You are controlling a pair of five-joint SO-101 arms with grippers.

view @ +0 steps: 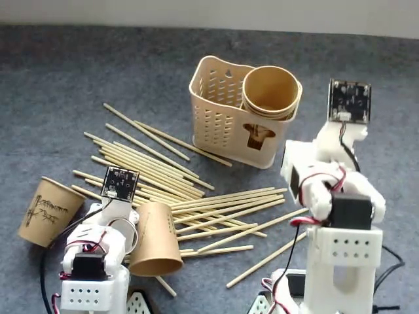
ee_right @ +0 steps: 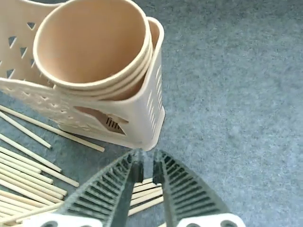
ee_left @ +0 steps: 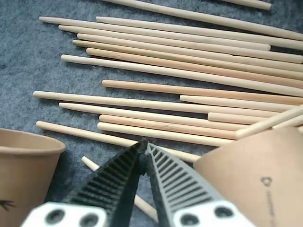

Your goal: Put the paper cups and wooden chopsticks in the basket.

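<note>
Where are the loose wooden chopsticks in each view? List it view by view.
High view: chopsticks fanned mid-table, between basket and tipped cup.
Left wrist view: chopsticks beyond the left gripper, beside the tipped cup.
Right wrist view: chopsticks at the basket's foot.
Shared landmark: grey mat under everything.

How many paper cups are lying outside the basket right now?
2. The far-left cup lies on its side; the middle cup lies beside the left arm. The arms might hide more.
</note>
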